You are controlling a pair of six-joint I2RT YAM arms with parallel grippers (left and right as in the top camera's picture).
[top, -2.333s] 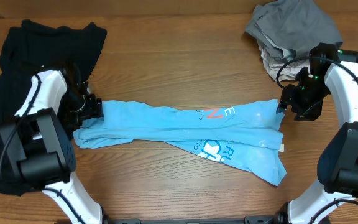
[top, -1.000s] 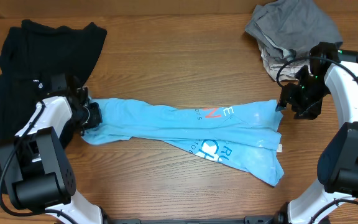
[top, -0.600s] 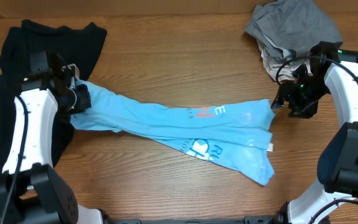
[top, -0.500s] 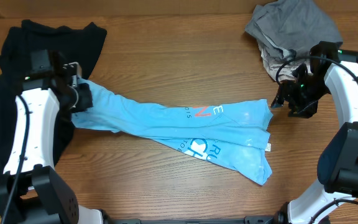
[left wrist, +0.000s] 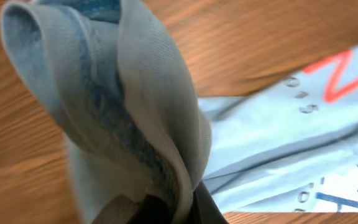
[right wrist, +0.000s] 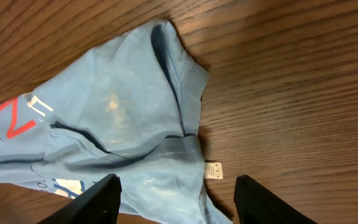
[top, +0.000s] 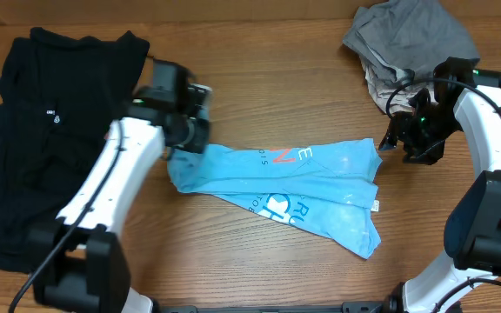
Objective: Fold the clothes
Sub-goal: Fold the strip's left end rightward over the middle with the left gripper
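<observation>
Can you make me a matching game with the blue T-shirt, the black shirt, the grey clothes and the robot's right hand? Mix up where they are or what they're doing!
Things:
1. blue T-shirt
2. black shirt
3. grey clothes
4. right hand

Clues:
A. heaped at the far right of the table
B. open, holding nothing
C. spread out on the left side
D. in the middle, one end pinched in the left hand

Pairs: 1-D, 2-C, 3-A, 4-B
</observation>
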